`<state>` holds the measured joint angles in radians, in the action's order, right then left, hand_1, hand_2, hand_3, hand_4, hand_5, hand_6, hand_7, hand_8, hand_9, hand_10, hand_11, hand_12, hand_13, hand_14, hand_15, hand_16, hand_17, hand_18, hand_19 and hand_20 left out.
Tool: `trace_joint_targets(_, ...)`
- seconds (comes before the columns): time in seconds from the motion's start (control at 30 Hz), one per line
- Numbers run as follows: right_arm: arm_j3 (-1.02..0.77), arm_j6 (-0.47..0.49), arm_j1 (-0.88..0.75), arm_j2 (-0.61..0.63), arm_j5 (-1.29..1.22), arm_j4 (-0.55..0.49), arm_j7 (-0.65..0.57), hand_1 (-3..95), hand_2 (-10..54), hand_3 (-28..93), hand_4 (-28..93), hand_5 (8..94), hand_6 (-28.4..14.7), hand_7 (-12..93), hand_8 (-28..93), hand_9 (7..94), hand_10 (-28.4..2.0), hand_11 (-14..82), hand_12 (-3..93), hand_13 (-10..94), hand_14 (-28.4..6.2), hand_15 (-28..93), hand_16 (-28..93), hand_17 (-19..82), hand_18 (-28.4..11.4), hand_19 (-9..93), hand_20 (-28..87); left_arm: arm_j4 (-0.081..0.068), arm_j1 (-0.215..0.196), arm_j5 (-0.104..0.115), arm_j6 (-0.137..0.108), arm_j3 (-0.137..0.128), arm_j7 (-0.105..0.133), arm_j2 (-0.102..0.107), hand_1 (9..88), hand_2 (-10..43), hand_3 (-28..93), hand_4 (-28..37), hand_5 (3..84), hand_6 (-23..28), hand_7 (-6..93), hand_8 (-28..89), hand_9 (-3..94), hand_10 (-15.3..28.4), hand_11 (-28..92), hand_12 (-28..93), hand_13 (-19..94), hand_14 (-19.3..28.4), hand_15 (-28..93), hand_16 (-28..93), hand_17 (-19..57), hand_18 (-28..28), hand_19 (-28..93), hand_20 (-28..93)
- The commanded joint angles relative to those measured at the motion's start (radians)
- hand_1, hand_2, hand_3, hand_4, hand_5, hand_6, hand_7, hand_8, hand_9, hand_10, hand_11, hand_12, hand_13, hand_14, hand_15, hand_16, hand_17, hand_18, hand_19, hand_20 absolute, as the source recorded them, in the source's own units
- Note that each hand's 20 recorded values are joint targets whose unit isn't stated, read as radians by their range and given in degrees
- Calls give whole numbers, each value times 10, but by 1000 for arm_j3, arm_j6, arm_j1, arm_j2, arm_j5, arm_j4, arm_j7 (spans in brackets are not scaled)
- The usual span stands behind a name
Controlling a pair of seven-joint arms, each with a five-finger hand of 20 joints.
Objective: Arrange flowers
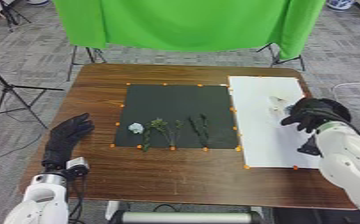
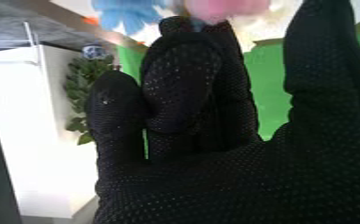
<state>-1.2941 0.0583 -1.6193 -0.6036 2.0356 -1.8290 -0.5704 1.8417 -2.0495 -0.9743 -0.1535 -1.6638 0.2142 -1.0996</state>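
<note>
My right hand [image 1: 315,111] is hovering over the white sheet [image 1: 263,147], frame right; I can't tell its grip. My left hand [image 1: 69,132] is hovering frame left, fingers straight; green stems [image 1: 159,123] are lying mid-frame.

The white jointed left arm [image 1: 43,196] comes in from the bottom left corner of the head view, its black-gloved left hand [image 1: 66,135] pointing forward, fingers extended. The white jointed right arm [image 1: 345,154] angles forward and inward to the black-gloved right hand [image 1: 313,113]; in the wrist view, that hand's fingers are relaxed, one bent over and the others straighter.
</note>
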Motion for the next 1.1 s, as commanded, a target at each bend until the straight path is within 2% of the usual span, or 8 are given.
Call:
trace_joint_targets(0.03,36,-19,-21,-12,2,13,-8,390,-95,713,-149,585,20,220,-85,638,-135,166,206,851,-42,620,283,593,-143,932,458,-6,-35,-1,12,12,-20,-17,227,-75,670,-283,507,10,175,-67,485,130,189,144,413,161,211,7,125,118,90,230)
trace_joint_targets(0.2,71,-68,-25,-17,9,26,-8,434,-95,711,-163,601,30,238,-94,657,-131,180,206,858,-36,624,282,599,-139,932,463,-5,-38,0,11,10,-21,-19,227,-73,669,-283,508,11,176,-67,486,130,189,144,413,162,211,7,125,118,90,230)
trace_joint_targets(0.27,87,-117,-25,-16,20,31,0,487,-95,672,-172,634,23,229,32,686,-132,196,207,868,-31,624,284,610,-136,932,474,-4,-38,-1,10,11,-22,-18,226,-71,669,-283,508,11,175,-67,486,130,189,144,413,162,210,7,125,118,90,230)
trace_joint_targets(0.37,100,-175,-18,-13,27,33,12,562,-95,621,-168,699,19,247,94,778,-111,108,338,883,-24,628,289,625,-131,932,489,-3,-40,1,9,8,-21,-19,227,-69,666,-283,508,11,175,-68,486,131,189,144,413,162,210,7,125,118,90,230)
trace_joint_targets(0.43,98,-202,-19,-8,30,24,15,596,-95,624,-174,759,10,265,111,837,-100,95,392,894,-20,632,293,638,-128,932,498,-4,-39,2,8,10,-21,-18,226,-68,667,-283,507,11,175,-67,486,131,189,144,413,162,211,7,125,118,90,230)
trace_joint_targets(0.67,81,-233,28,12,10,-55,19,628,-95,622,-180,791,2,265,100,861,-102,98,404,903,-14,634,298,650,-122,932,507,-1,-43,4,4,6,-22,-15,225,-67,669,-283,508,15,173,-66,486,131,189,144,413,163,211,7,125,118,90,230)
trace_joint_targets(0.9,232,-247,310,-43,-127,-127,73,629,-95,629,-177,803,-2,263,93,867,-116,91,406,904,-12,632,304,652,-122,932,512,2,-44,13,-2,-5,-22,-3,225,-67,669,-283,507,15,171,-65,486,131,189,144,413,163,212,7,124,118,90,230)
trace_joint_targets(1.1,592,-278,651,-232,-137,-37,162,628,-95,631,-176,806,-1,261,90,871,-121,87,407,904,-10,635,309,653,-122,932,518,-6,-22,9,7,12,-24,7,223,-68,673,-283,507,15,171,-65,486,131,189,143,412,163,212,7,124,118,90,229)
